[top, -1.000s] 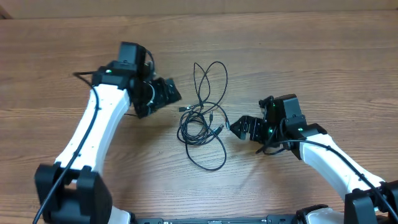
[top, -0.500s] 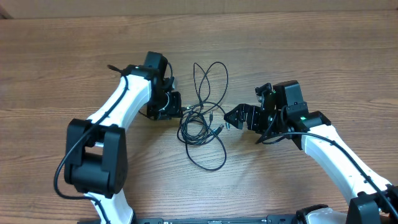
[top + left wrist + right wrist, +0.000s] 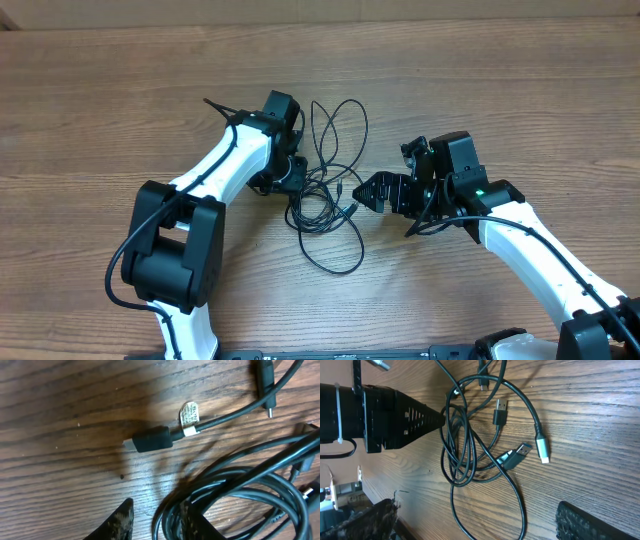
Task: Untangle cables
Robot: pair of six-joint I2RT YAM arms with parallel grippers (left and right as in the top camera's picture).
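L gripper [image 3: 293, 179] was unclenched at left edge of cables [image 3: 325, 205]. R gripper [image 3: 368, 192] was spread wide, just right of them, not touching.

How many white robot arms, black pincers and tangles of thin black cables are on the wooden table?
White robot arms: 2
Black pincers: 2
Tangles of thin black cables: 1
Total: 5

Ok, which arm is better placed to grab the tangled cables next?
Left, probably: its open end effector straddles strands of the cables, while the right end effector hovers open beside the coil, with nothing between its fingers.
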